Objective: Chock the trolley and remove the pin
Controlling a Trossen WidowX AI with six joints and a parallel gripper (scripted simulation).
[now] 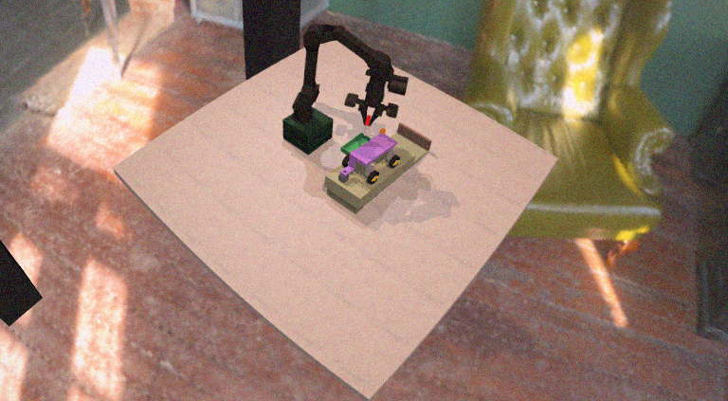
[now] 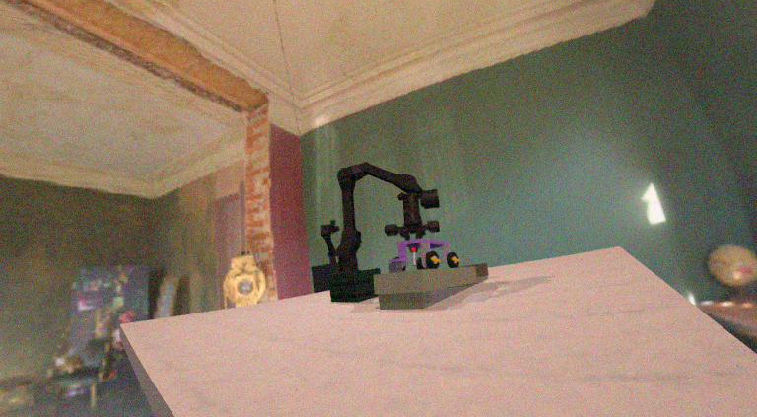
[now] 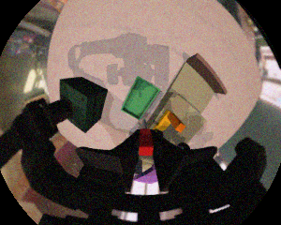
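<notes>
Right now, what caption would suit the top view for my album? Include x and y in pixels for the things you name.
The robot's hand (image 1: 368, 122) grips the red-headed pin (image 1: 368, 120) near the green tray (image 1: 354, 145), beside a purple trolley (image 1: 370, 150).
</notes>
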